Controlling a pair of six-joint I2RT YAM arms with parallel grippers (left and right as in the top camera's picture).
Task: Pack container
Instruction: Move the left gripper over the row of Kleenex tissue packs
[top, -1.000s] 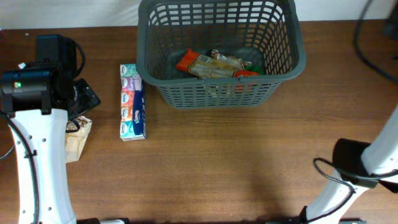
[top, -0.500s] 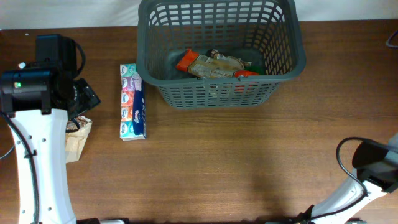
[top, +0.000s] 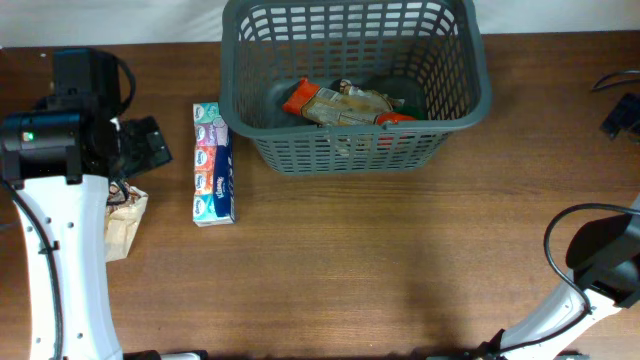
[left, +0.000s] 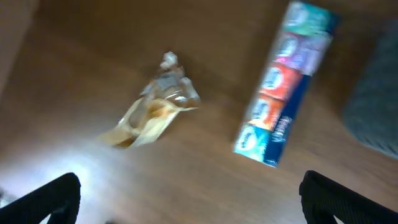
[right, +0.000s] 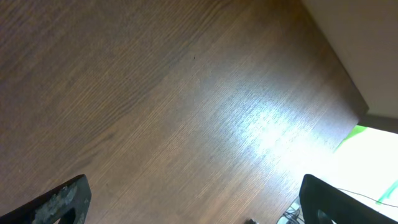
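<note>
Wood grain, matt plastic, crinkled film

The table (top: 400, 260) is brown wood grain, smooth, with a soft sheen where light pools on it. The basket (top: 480, 70) is dark grey plastic, matt, with slotted walls. The tissue pack (top: 212, 165) has a glossy printed film wrap. The bag (left: 152, 115) is thin, crumpled, partly clear film. The wrappers (top: 345, 103) look creased and shiny. The arm (top: 65, 270) has a smooth white plastic shell.

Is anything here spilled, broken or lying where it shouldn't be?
Nothing looks spilled or damaged. The dark grey slotted plastic basket stands upright with orange and tan snack packets inside. The only untidy bit: a crumpled clear plastic bag and a long multicoloured pack of tissues lie outside it on the brown wooden table.
</note>
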